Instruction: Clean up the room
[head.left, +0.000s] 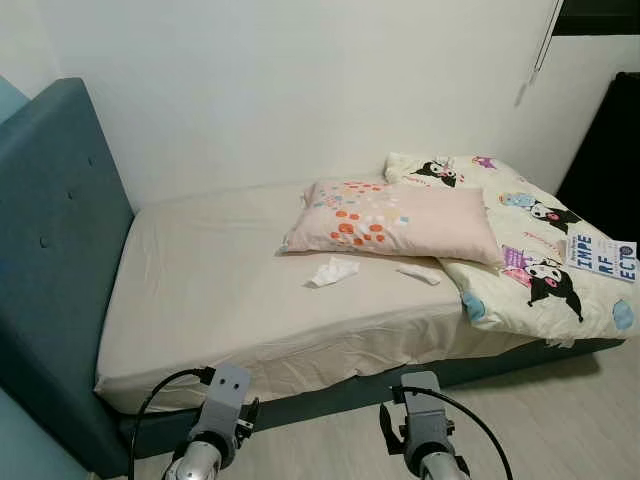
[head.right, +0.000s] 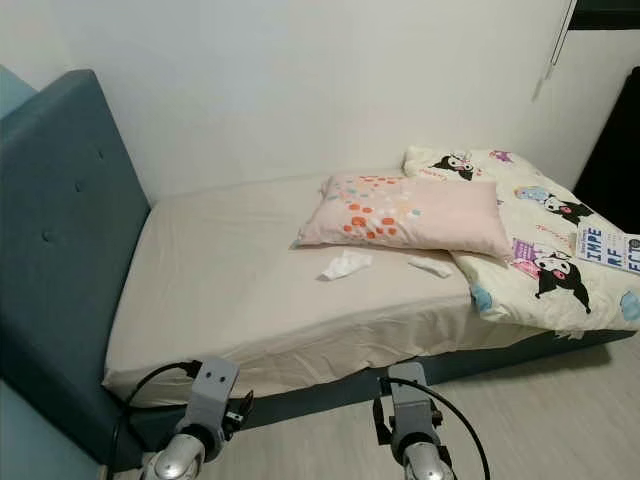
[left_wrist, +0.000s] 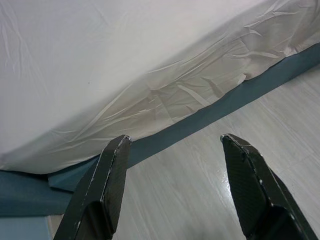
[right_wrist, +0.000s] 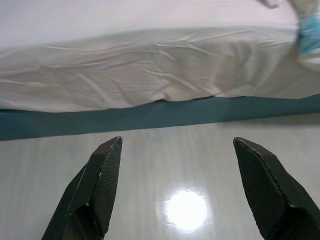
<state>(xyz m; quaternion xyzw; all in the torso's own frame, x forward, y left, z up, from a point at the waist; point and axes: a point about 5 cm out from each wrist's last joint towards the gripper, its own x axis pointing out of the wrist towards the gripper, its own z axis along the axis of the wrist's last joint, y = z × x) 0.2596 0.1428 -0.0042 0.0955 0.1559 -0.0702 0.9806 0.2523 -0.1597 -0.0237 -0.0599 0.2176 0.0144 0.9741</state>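
- Against a white wall stands a bed (head.left: 220, 300) with a teal padded headboard (head.left: 55, 250) on the robot's left and a cream fitted sheet, wrinkled along its near edge above the teal base.
- On the mattress, toward the right, a pink pillow (head.left: 395, 220) with orange and blue squares lies flat, its far end overlapping a cartoon-print duvet (head.left: 540, 250) bunched at the foot of the bed.
- Just in front of the pillow lie two bits of litter: a crumpled white tissue (head.left: 332, 271) and, a little to its right, a smaller white scrap (head.left: 418, 273); the two are apart.
- A printed booklet (head.left: 600, 257) with large letters rests on the duvet near the right edge.
- The floor is pale wood-look plank, glossy, catching a lamp reflection.
- The left gripper (left_wrist: 172, 150) is held low before the bed's near side, fingers spread wide, grasping nothing.
- The right gripper (right_wrist: 177, 150) is likewise low over the floor, fingers wide apart and empty.
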